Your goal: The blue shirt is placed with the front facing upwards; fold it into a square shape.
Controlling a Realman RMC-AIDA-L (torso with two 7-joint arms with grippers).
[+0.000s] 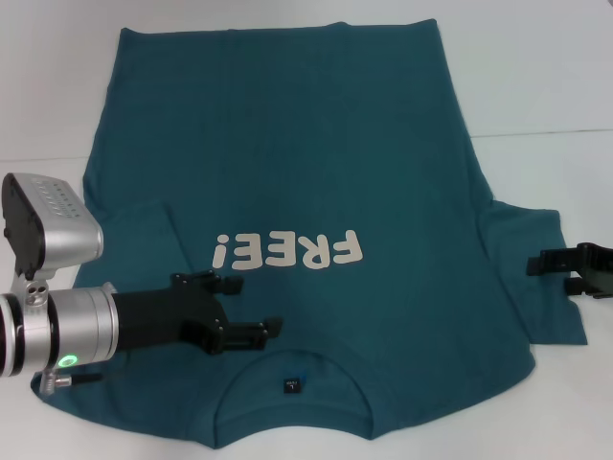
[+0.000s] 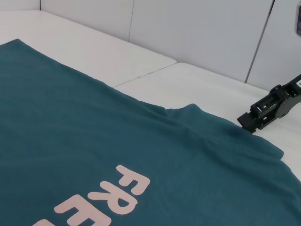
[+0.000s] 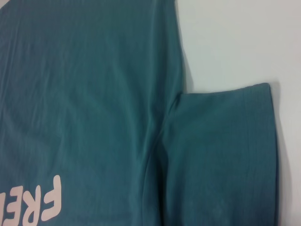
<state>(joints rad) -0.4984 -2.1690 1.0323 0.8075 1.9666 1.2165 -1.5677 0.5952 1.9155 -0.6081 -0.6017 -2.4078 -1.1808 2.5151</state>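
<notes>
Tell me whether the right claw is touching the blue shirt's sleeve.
Cannot tell. In the head view the right claw overlaps the sleeve edge of the blue shirt, but neither contact nor a gap shows plainly; the left wrist view doesn't settle it either.

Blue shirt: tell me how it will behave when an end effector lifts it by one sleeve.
The blue shirt will probably hang limp and sag, since it lies flat with soft creases by the right sleeve. It looks thin, so likely light. Being wide, it may drag over the white table rather than lift clear.

A white table [image 1: 536, 67] is seen near the right gripper. The blue shirt [image 1: 287, 144] is spread flat on it, lettering upward.
</notes>
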